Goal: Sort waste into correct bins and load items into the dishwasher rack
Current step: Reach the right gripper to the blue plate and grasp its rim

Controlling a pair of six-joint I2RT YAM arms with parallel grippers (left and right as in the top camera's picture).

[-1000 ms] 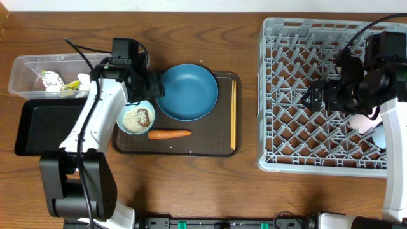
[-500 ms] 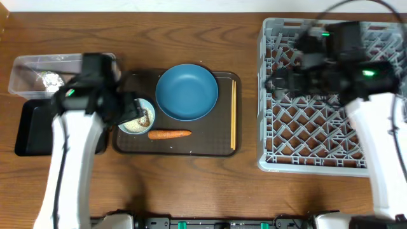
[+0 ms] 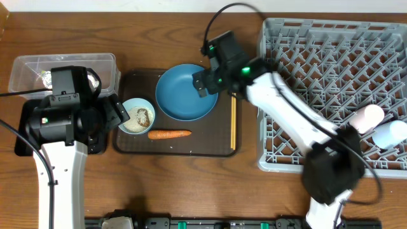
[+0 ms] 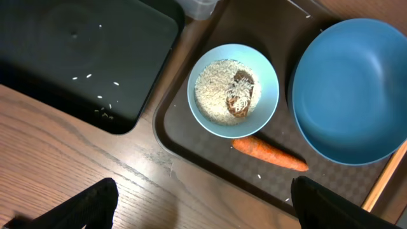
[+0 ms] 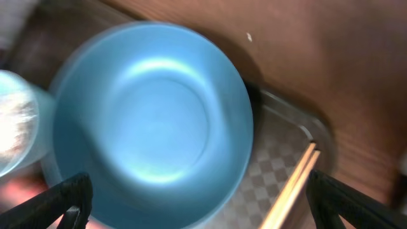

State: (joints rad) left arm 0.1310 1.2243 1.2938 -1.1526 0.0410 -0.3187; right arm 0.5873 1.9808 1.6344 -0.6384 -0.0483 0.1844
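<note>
The large blue plate (image 3: pixel 186 95) lies on the brown serving tray (image 3: pixel 191 150). Beside it are the small light-blue bowl (image 3: pixel 137 116) of rice with a brown lump (image 4: pixel 241 86), the carrot (image 3: pixel 169 134) and the chopsticks (image 3: pixel 233 121). My left gripper (image 3: pixel 118 112) is open and empty, just left of the bowl. Its jaws (image 4: pixel 203 213) hang over the right edge of the black tray. My right gripper (image 3: pixel 202 83) is open above the plate's right part. In the right wrist view its jaws (image 5: pixel 203 210) span the plate (image 5: pixel 152 127) and the chopsticks (image 5: pixel 296 184).
The clear tub (image 3: pixel 63 62) holds wrappers (image 3: pixel 44 77) at the far left. The black tray (image 3: pixel 25 124) in front of it holds a few rice grains (image 4: pixel 102 111). The grey rack (image 3: pixel 318 95) stands on the right with a pinkish-white cup (image 3: pixel 367 117) and a light-blue cup (image 3: pixel 391 133).
My right arm has swung left from over the rack to over the blue plate. My left arm has drawn back left from the plate to over the black tray.
</note>
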